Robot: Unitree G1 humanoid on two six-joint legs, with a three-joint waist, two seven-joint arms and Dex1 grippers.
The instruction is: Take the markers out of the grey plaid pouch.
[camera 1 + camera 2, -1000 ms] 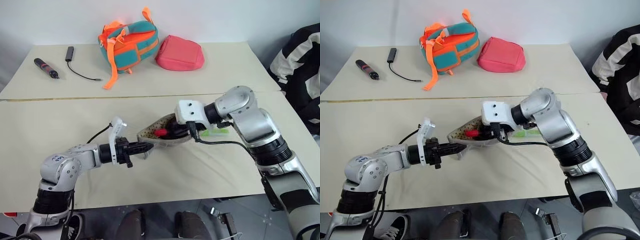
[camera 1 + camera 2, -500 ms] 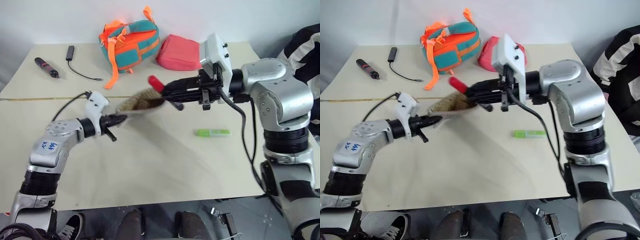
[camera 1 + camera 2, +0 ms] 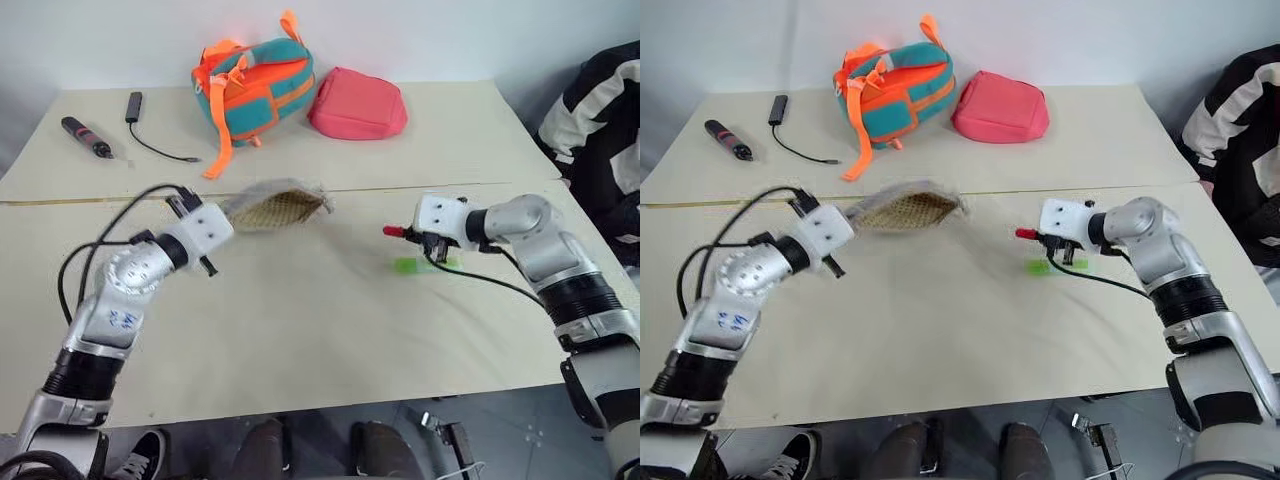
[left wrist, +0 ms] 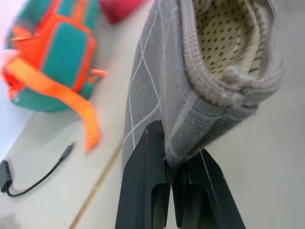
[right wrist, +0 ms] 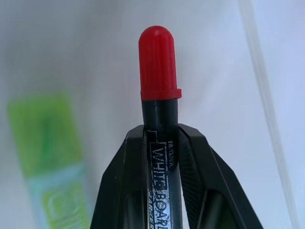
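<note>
- Far left on the table [image 3: 300,330], at about ten o'clock from its middle, lie a dark pen-like stick with red bands [image 3: 84,137] and a black cable with a small plug [image 3: 150,128].
- The left gripper [image 4: 170,164] is clenched on the corner of the grey plaid pouch [image 3: 275,206], lifting it clear of the table at about eleven o'clock from the middle, mouth open.
- The left wrist view gives what the head views do not: the white grid lines on the grey fabric, the zip edge, and a cream lining dotted dark, the part of it in sight holding nothing.
- Behind the pouch, at twelve o'clock, sit a teal-and-orange backpack [image 3: 252,83] and just beside it a pink-red pouch [image 3: 358,105].
- The right gripper [image 5: 161,138] at three o'clock is closed around a red-capped marker [image 3: 396,232], held low, close above the table, cap pointing towards the pouch.
- Only the right wrist view lets the barrel print be read: "WHITE BOAR…", then "MARKER" beneath, partly hidden by the fingers [image 5: 121,167].
- The light green marker [image 3: 420,265] lies flat on the table just under and beside the right gripper; its label is blurred and unreadable.
- A person's striped sleeve [image 3: 600,110] shows at the far right edge.
</note>
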